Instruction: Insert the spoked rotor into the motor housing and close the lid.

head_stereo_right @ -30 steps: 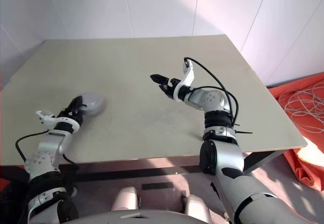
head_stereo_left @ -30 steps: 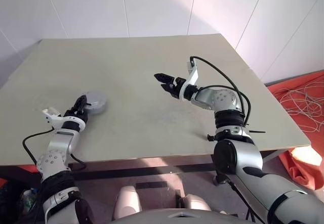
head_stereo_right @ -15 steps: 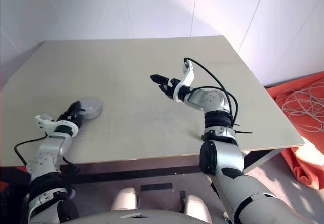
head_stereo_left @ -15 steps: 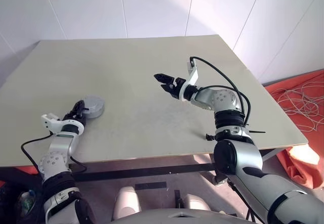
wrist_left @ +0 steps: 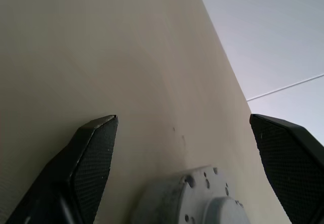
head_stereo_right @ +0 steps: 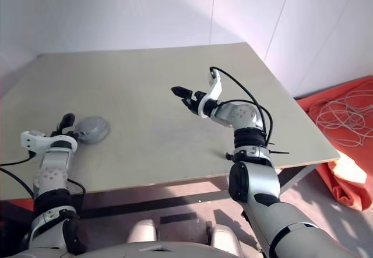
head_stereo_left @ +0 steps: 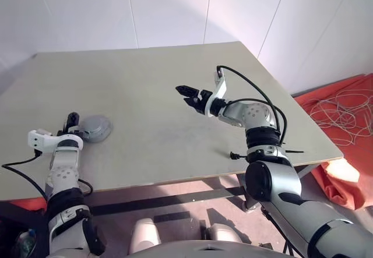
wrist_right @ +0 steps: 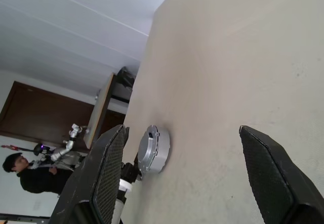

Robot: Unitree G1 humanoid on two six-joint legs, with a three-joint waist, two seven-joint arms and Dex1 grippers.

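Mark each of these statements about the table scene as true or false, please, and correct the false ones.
1. The round grey closed motor assembly lies on the beige table. True.
2. The left gripper is clamped on the assembly. False: its jaws stand wide open, with nothing between them.
3. The right gripper holds a black disc. False: it is open and empty, above the table's middle.
4. An orange cloth with pale cables on it lies beside the table on the robot's right. True.
5. The assembly stands near the table's far edge. False: it lies near the front left part, close to the left gripper.
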